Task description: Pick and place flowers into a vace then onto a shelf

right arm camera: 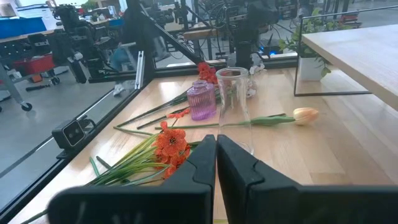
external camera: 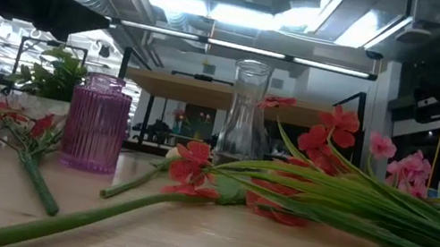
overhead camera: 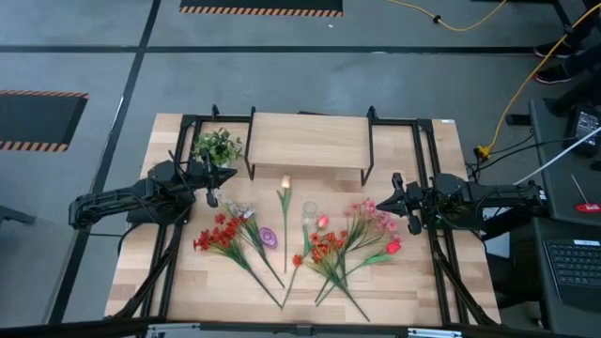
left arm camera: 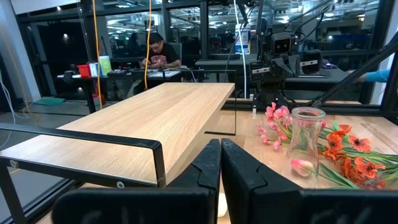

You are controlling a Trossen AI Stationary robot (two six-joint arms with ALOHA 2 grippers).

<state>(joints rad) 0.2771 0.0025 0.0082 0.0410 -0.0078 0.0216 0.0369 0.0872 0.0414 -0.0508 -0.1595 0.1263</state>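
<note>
Workshop floor and benches surround the light-wood table (overhead camera: pixel 141 272), where flowers (overhead camera: pixel 329 246) lie fanned from centre toward 6 o'clock — stems crossing, single blooms hard to separate. A clear vase (overhead camera: pixel 309 214) and purple vase (overhead camera: pixel 269 237) stand among them; the shelf (overhead camera: pixel 308 141) sits at 12 o'clock. Left gripper (overhead camera: pixel 213 186) at 9 o'clock and right gripper (overhead camera: pixel 405 204) at 3 o'clock hang level above the table — jaws pressed together, holding nothing.

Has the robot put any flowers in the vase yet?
Not yet. The flowers all lie on the table, and the clear vase and purple vase stand empty. The left gripper and right gripper are shut, holding nothing. The shelf is bare. Everything is left.
</note>
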